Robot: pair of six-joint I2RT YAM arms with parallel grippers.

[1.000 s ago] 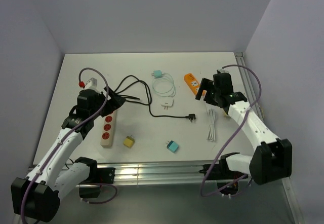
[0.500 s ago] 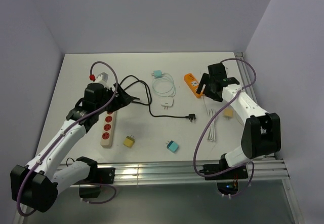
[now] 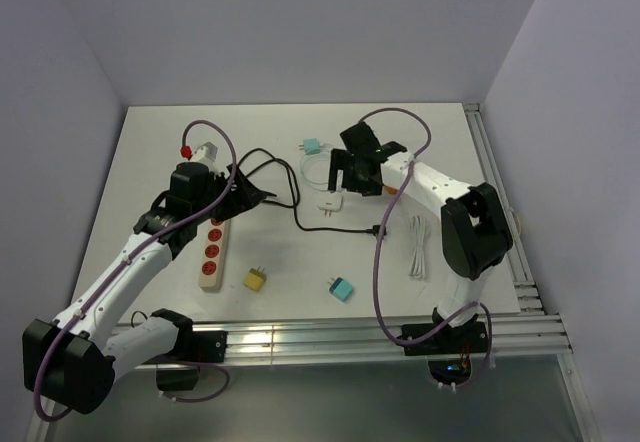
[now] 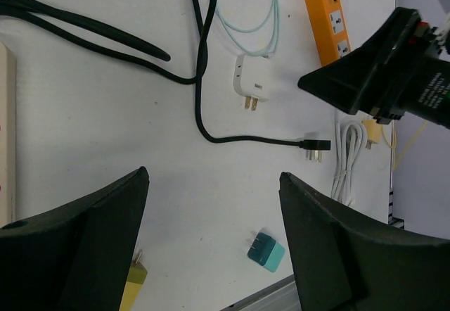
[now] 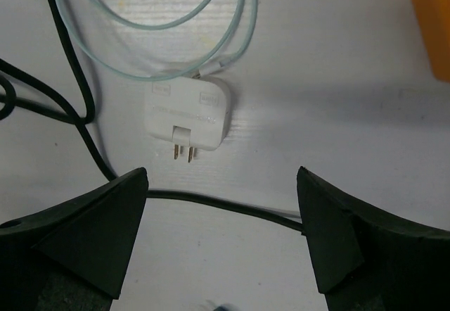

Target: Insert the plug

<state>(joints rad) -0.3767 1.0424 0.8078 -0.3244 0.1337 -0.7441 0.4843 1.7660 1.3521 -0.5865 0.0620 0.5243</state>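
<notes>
Your white plug (image 5: 188, 114) lies loose on the bench (image 3: 270, 132), prongs bare, beneath the right claw (image 5: 221, 177), which gapes wide and empty, the left claw (image 4: 214, 177) likewise, so grasping it and seating it in the strip (image 3: 211, 252) are both left

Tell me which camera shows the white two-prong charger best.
The right wrist view: the white charger lies close and in the middle of the picture, with both prongs plain to see. The left wrist view shows it whole but smaller, prongs still visible. The top external view gives only a small white block.
</notes>
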